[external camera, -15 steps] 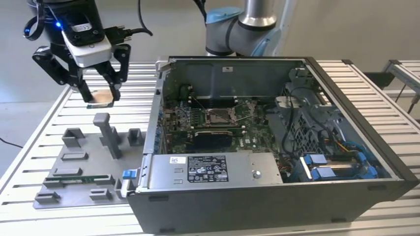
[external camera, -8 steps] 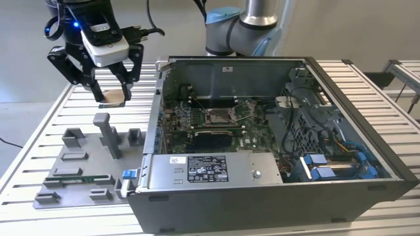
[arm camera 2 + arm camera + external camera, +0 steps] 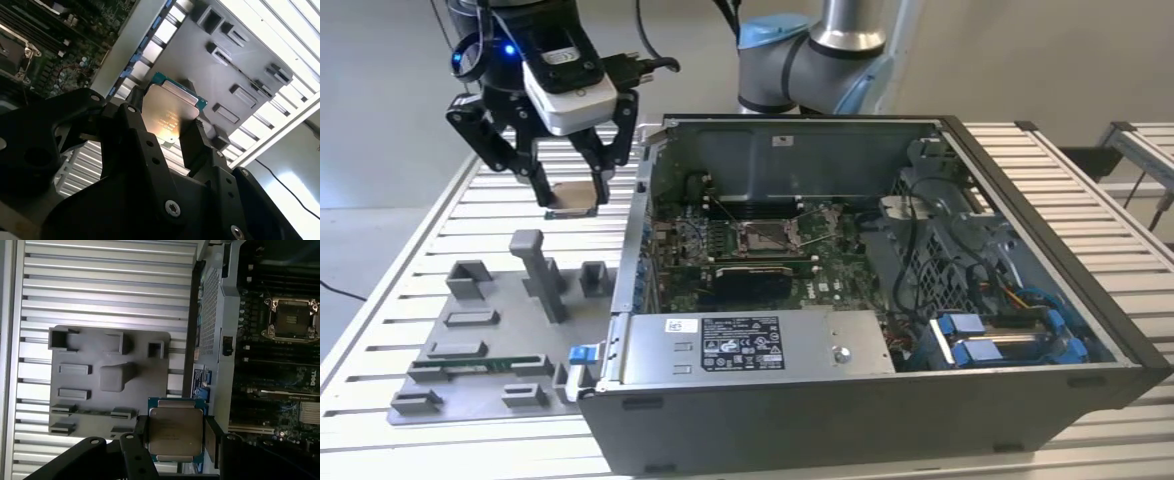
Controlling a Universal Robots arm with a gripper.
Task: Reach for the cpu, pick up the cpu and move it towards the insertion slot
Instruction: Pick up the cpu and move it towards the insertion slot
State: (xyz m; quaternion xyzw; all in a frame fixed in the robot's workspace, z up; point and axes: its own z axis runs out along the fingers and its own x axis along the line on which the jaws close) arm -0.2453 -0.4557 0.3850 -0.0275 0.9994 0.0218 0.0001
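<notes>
My gripper (image 3: 572, 196) hangs above the slatted table at the exterior view's left, lifted clear of the grey tray (image 3: 480, 340), and is shut on the cpu (image 3: 572, 195). In both wrist views the cpu (image 3: 170, 112) (image 3: 175, 432) is a thin square chip with a silvery face and green rim, pinched at two opposite edges by the black fingers (image 3: 192, 145) (image 3: 210, 440). The insertion slot (image 3: 765, 237) (image 3: 292, 317) (image 3: 12, 52), a small square socket with a shiny frame, lies on the motherboard inside the open computer case (image 3: 881, 340), to the exterior view's right of the gripper.
The case's upright metal side wall (image 3: 644, 200) stands between the gripper and the motherboard. The grey tray carries several raised blocks and a tall post (image 3: 534, 265). The arm's base (image 3: 807, 60) rises behind the case. A power supply (image 3: 747, 345) sits at the case front.
</notes>
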